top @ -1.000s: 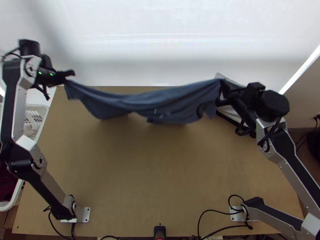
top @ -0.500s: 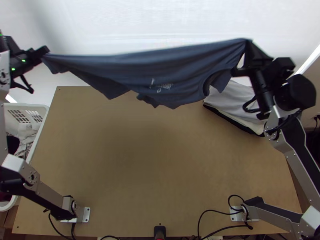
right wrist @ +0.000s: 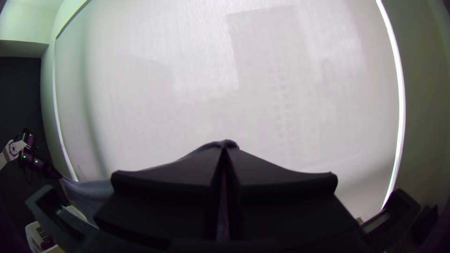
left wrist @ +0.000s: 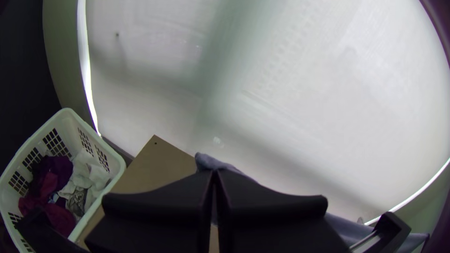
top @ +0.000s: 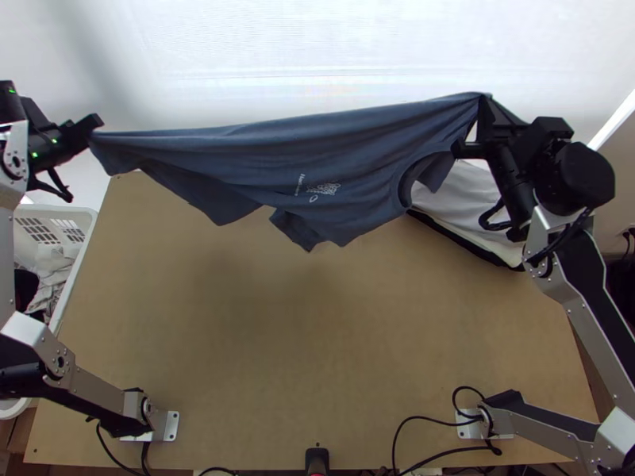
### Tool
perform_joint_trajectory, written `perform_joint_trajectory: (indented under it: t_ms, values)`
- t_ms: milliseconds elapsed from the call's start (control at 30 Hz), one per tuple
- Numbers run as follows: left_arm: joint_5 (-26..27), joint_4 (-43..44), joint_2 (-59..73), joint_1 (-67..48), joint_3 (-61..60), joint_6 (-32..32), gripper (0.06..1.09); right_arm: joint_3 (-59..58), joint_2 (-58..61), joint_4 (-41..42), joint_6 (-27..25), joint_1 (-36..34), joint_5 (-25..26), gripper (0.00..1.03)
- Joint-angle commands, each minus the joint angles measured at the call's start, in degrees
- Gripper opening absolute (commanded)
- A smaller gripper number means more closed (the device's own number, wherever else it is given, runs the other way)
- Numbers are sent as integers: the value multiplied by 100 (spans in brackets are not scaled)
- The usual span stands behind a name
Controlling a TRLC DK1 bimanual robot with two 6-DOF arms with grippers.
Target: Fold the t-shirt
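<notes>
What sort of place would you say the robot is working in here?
It looks like a laundry-folding workstation: two robot arms stand at a wooden table, a dark blue t-shirt hangs stretched between them, and a white basket holds crumpled clothes.

The blue-grey T-shirt (top: pixel 262 159) hangs stretched sideways (white print showing) above the table's far edge.

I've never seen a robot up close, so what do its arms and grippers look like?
The left arm and right arm have angular silver-grey links with black joints and small screws. Black cables loop at the bases and wrists. Small green lights dot the left wrist. The left gripper and right gripper are black, with wide, flat, tapering fingers.
</notes>
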Motion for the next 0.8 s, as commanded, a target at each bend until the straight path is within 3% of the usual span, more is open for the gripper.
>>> perform_joint_trajectory:
  t_ms: [0,167,267,367,533,767]
  values:
    - [-70,160,364,81,-31,52,10,-155,-108,120,176,-29,93,3]
    - [-88,134,531,-95,171,17,10,-137,-29,129,238,-3,93,3]
    - [-79,-622,504,-350,109,412,10,-102,-38,-12,238,6,84,3]
    - [-26,-1096,197,-614,-945,904,10,-94,-55,-188,229,-29,66,3]
    - [554,-815,-849,-807,-3345,1651,10,-120,-73,-276,220,-82,40,3]
    - [1169,-1351,-1737,-1238,-4233,2311,10,-217,-29,-364,220,-170,-22,3]
